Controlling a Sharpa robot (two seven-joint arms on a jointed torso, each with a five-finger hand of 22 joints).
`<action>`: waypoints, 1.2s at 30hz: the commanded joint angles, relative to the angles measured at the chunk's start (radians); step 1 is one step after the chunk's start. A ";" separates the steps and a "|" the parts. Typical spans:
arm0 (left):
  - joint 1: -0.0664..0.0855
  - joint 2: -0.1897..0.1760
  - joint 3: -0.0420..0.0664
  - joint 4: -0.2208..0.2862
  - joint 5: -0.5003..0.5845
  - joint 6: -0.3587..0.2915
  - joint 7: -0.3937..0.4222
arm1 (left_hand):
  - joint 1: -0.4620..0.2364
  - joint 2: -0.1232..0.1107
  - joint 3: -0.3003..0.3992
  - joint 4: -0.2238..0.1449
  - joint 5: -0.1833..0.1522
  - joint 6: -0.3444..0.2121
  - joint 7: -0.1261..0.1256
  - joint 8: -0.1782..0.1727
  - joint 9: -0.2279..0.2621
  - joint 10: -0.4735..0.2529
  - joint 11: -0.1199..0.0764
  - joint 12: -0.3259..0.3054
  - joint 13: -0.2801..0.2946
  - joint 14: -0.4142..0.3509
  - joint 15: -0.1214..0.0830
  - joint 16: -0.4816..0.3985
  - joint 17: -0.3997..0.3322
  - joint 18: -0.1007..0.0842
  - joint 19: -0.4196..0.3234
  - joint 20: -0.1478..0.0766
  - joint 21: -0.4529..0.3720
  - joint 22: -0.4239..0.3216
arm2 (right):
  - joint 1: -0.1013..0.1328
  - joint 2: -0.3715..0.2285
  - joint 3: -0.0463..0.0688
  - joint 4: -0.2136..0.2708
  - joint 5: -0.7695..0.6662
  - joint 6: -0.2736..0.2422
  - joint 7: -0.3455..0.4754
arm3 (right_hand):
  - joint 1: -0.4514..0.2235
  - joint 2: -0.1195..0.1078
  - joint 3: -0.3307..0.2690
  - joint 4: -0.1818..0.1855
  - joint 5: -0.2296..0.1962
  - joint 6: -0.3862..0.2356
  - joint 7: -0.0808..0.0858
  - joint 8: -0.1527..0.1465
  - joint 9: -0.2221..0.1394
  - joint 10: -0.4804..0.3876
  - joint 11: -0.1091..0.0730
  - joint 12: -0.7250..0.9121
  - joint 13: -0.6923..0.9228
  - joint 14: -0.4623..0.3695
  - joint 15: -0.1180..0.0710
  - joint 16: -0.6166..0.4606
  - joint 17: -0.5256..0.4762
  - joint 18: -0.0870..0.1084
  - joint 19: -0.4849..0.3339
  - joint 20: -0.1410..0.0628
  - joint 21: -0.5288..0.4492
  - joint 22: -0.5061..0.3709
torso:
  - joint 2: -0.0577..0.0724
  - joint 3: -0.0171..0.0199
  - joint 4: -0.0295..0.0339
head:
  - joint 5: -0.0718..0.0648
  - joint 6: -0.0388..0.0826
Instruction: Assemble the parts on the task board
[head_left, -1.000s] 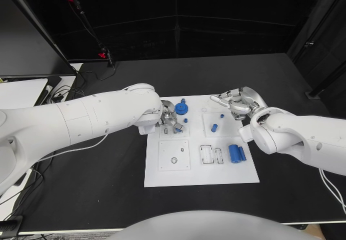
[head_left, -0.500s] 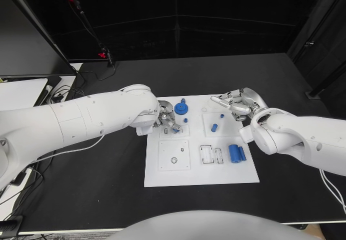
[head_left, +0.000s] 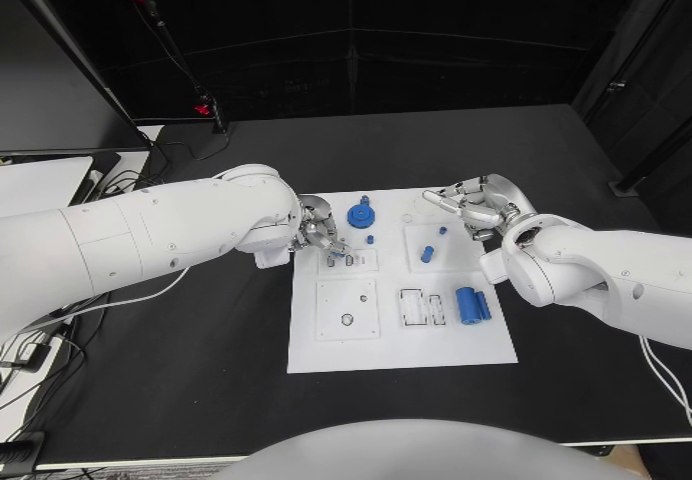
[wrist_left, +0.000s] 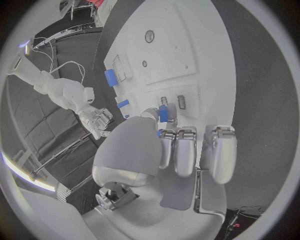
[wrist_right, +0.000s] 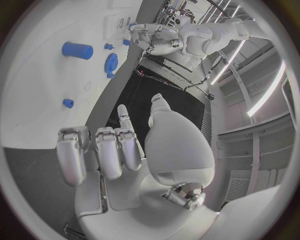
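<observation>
Even bright light overhead, white task board (head_left: 433, 350) glaring against dark table, wrist views fisheye-bent, rims blurred

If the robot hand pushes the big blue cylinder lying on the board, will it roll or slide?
The big blue cylinder lies on its side on the white task board, so it would probably roll if pushed across its length. Pushed along its length, it would more likely slide. It looks like rigid, smooth plastic, so it may be somewhat slippery to hold.

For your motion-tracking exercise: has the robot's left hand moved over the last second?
Yes. The left hand has drawn back toward the task board's left edge, away from the blue gear.
</observation>
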 joint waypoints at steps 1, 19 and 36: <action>0.004 -0.005 0.001 0.008 -0.003 -0.007 -0.008 | 0.040 0.052 0.057 -0.048 0.001 0.027 -0.021 -0.002 0.003 0.109 0.003 -0.003 0.262 0.103 0.006 0.001 0.264 -0.006 0.104 0.004 0.003 0.263 | 0.001 0.002 0.000 0.000 -0.002 -0.003 0.002 | -0.001 0.007 -0.003 0.000 0.003 -0.005 -0.001 0.001 -0.001 0.106 0.000 0.003 0.263 0.102 -0.003 0.002 0.263 -0.007 0.104 -0.002 0.003 0.263 | 0.001 0.0000 0.0012 | 0.002 0.001; -0.003 0.009 0.001 0.003 -0.004 -0.010 -0.035 | 0.023 0.045 0.065 -0.047 -0.002 0.026 -0.021 -0.007 0.008 0.109 0.003 -0.003 0.262 0.103 0.005 0.001 0.264 -0.006 0.104 0.005 0.003 0.263 | 0.001 0.004 0.000 0.002 0.007 0.001 0.005 | -0.001 0.008 -0.004 -0.001 0.002 -0.006 -0.001 0.002 -0.001 0.106 0.001 0.003 0.263 0.102 -0.002 0.002 0.263 -0.007 0.104 -0.001 0.003 0.263 | 0.001 -0.0007 0.0009 | 0.005 -0.004; -0.009 0.036 0.001 -0.011 -0.004 0.015 -0.040 | 0.022 0.043 0.067 -0.047 -0.001 0.025 -0.021 -0.009 0.009 0.109 0.003 -0.003 0.262 0.103 0.005 0.001 0.264 -0.006 0.104 0.005 0.003 0.263 | 0.001 0.006 0.000 0.004 0.019 0.005 0.007 | -0.001 0.008 -0.004 -0.001 0.002 -0.006 -0.001 0.003 -0.001 0.106 0.001 0.003 0.263 0.102 -0.002 0.002 0.263 -0.007 0.104 -0.001 0.003 0.263 | 0.001 -0.0001 0.0004 | 0.005 -0.009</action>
